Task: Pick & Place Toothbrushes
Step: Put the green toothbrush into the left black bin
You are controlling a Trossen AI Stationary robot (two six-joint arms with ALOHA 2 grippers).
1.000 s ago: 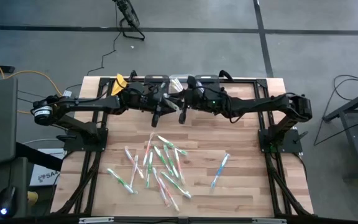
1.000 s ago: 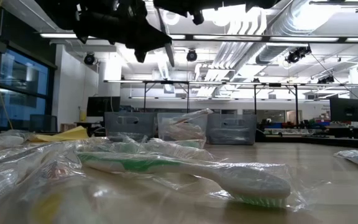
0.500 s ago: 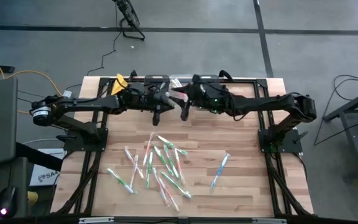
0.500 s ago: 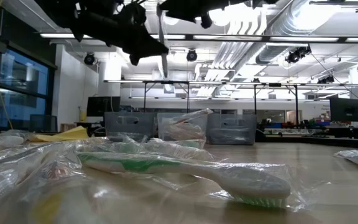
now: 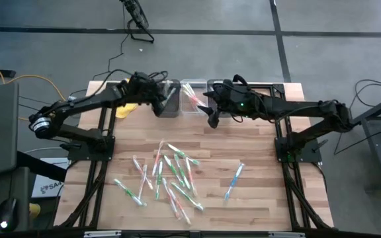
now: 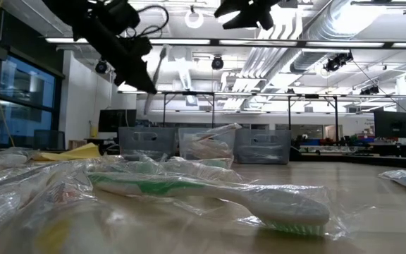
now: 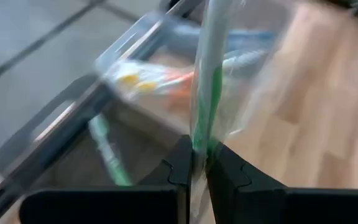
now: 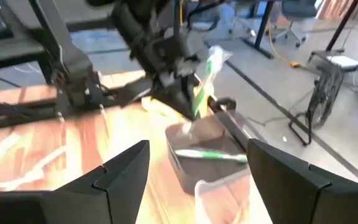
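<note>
High view, far left: we see the left arm reach over the table's far edge, its left gripper point(image 5: 159, 104) above the left bin point(image 5: 169, 108).
Left gripper state: we see its fingers point(image 7: 180, 163) pinched tight on a wrapped green toothbrush point(image 7: 206, 93), gripped at its lower end.
Key relation: we judge the held brush is tilted, long axis slanting, with the left bin directly beneath it; the coming move looks like a straight release downward.
Nearer arm: we judge the left arm is the one placed for the drop; the right one stands off to the side.
Left bin contents: we see one green brush point(image 8: 211, 155) lying flat inside.
Yellow cloth: we see a yellow cloth point(image 5: 125, 110) on the table just left of the left bin, partly under the arm.
Middle bin: we see the middle bin point(image 5: 194, 99), clear-walled, with pink and orange brushes in it.
Right bin: we see the right bin point(image 5: 214, 86) mostly hidden under the right arm; contents we cannot tell.
Right gripper: we see the right gripper point(image 5: 212, 119) hanging just right of the middle bin, fingers point(image 8: 122, 167) spread wide and empty.
Loose brushes: we see the loose toothbrushes point(image 5: 167, 175) scattered mid-table, well apart from the bins, with one blue brush point(image 5: 234, 179) lying alone further right.
</note>
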